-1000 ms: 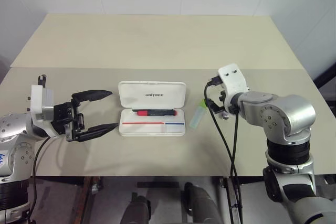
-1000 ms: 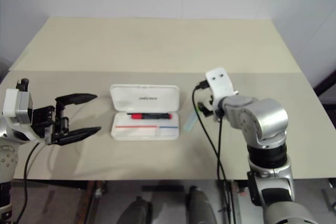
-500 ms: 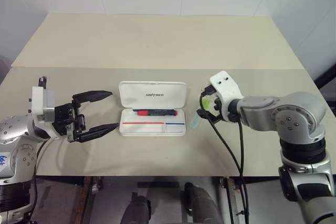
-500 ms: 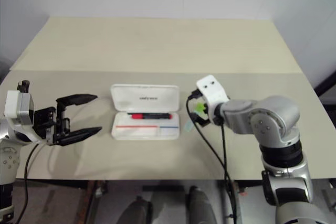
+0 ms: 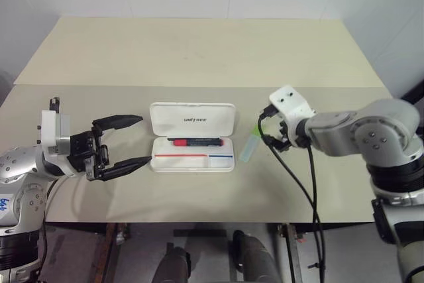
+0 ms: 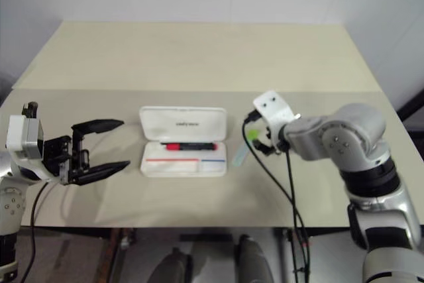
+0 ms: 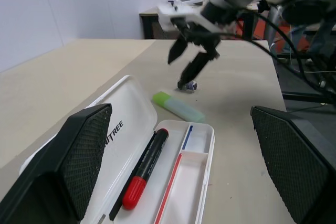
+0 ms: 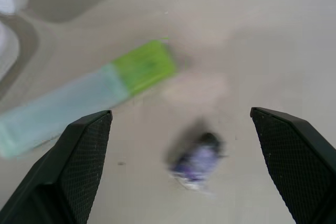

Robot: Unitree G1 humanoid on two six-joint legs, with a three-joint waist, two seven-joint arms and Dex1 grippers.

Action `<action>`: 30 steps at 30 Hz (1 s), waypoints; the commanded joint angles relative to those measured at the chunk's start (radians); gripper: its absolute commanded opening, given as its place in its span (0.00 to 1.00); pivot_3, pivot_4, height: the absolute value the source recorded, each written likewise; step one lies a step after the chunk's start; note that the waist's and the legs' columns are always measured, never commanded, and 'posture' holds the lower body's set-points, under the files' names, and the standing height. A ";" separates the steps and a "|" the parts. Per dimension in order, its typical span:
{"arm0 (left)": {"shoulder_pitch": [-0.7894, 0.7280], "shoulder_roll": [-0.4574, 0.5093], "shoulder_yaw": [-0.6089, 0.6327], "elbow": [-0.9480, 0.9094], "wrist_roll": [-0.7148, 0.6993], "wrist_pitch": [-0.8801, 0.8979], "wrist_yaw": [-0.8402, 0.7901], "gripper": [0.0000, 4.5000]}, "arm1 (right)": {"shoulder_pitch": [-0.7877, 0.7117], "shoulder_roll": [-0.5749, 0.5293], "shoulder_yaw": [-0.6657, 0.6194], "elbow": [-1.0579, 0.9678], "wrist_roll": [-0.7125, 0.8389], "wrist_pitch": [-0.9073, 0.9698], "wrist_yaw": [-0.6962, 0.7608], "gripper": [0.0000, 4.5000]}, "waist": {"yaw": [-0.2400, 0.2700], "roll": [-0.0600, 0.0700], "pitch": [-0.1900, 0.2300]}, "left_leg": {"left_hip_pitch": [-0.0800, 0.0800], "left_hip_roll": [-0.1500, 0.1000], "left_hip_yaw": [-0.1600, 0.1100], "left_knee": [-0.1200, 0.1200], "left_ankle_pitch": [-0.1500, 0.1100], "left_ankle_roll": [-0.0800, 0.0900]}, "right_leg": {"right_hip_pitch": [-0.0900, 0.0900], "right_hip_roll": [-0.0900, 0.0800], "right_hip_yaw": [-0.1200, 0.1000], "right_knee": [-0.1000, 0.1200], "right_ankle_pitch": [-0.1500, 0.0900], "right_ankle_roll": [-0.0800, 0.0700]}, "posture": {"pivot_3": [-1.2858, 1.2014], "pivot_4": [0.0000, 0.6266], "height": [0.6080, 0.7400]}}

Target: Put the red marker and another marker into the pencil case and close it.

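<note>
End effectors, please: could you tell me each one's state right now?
Left end effector: open, holding nothing.
Right end effector: open, holding nothing.

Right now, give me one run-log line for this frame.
pencil case: open | red marker: inside | green marker: on table | right gripper: open above it | left gripper: open, empty

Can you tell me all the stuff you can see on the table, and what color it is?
pencil case: one, white, open, middle of the table.
red marker: one, red and black, lying in the case's tray.
green marker: one, pale mint with lime cap, on the table beside the case's right side.
small purple thing: one, purplish, on the table near the green marker's cap; too blurred to name.
table: one, beige.
left gripper: black fingers, open, left of the case.
right gripper: black fingers, open, above the purple thing.
</note>
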State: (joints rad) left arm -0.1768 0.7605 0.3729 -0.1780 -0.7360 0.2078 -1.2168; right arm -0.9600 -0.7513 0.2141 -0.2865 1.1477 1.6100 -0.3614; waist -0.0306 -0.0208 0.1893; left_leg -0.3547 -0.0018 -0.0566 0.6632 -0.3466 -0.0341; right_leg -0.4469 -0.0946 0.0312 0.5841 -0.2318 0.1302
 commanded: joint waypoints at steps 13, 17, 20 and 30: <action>-0.005 0.001 0.005 -0.021 -0.012 0.003 0.006 1.00 | 0.085 0.115 -0.072 0.001 0.183 0.004 -0.160 0.99 | 0.002 -0.001 -0.001 | -0.002 0.000 0.001 0.001 -0.001 0.002 | 0.000 -0.001 0.000 -0.002 0.001 0.001 | 0.52 0.24 1.00; 0.005 0.006 0.014 -0.037 -0.020 0.015 0.012 1.00 | 0.122 0.229 -0.158 -0.016 0.214 0.004 -0.320 0.99 | 0.001 -0.001 -0.001 | -0.002 0.001 0.001 0.000 -0.001 0.002 | -0.002 0.000 0.000 -0.001 0.000 0.001 | 0.52 0.24 1.00; 0.009 0.011 0.020 -0.043 -0.023 0.023 0.012 1.00 | 0.134 0.305 -0.221 -0.009 0.208 0.004 -0.442 0.99 | 0.002 -0.001 0.000 | -0.002 0.001 0.001 0.000 -0.001 0.001 | -0.002 0.000 0.000 0.000 0.000 0.001 | 0.52 0.24 1.00; 0.003 0.020 0.026 -0.061 -0.028 0.056 0.016 1.00 | 0.169 0.176 0.001 0.043 0.768 -0.301 -0.907 0.99 | 0.000 0.000 0.000 | -0.002 0.000 0.001 0.001 -0.001 0.001 | -0.002 -0.001 0.001 -0.001 0.000 0.001 | 0.52 0.24 1.00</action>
State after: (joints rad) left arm -0.1706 0.7630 0.3751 -0.1988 -0.7407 0.2612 -1.2027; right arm -0.7799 -0.5466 0.1732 -0.2256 1.7941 1.3979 -1.1797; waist -0.0306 -0.0211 0.1893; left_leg -0.3566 -0.0016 -0.0552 0.6639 -0.3473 -0.0328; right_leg -0.4486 -0.0955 0.0319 0.5833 -0.2314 0.1308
